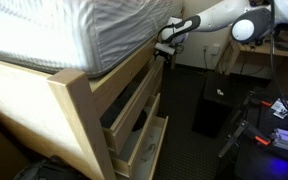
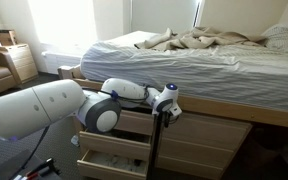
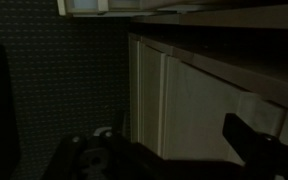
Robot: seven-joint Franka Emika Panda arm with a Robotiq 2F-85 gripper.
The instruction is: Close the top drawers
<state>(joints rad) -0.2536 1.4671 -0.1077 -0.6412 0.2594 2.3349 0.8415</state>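
Note:
The top drawers (image 1: pixel 134 95) are wide, plain blond-wood fronts in the bed-frame chest, and they stand pulled out. In an exterior view the upper drawer (image 2: pixel 132 122) juts out above the lowest drawer (image 2: pixel 112 156), which shows a pale inner base. My gripper (image 1: pixel 167 48) is at the upper far corner of the chest, just under the mattress. In an exterior view it (image 2: pixel 164 112) hangs in front of the upper drawer front. In the dark wrist view the fingers (image 3: pixel 174 150) are spread, with a pale drawer front (image 3: pixel 189 95) close behind them. They hold nothing.
The mattress (image 1: pixel 74 30) with rumpled bedding (image 2: pixel 214 45) overhangs the chest. A dark box (image 1: pixel 212 108) and cables stand on the dark carpet beside the drawers. My arm's links stretch across the left foreground in an exterior view. A small wooden dresser (image 2: pixel 19 62) stands by the far wall.

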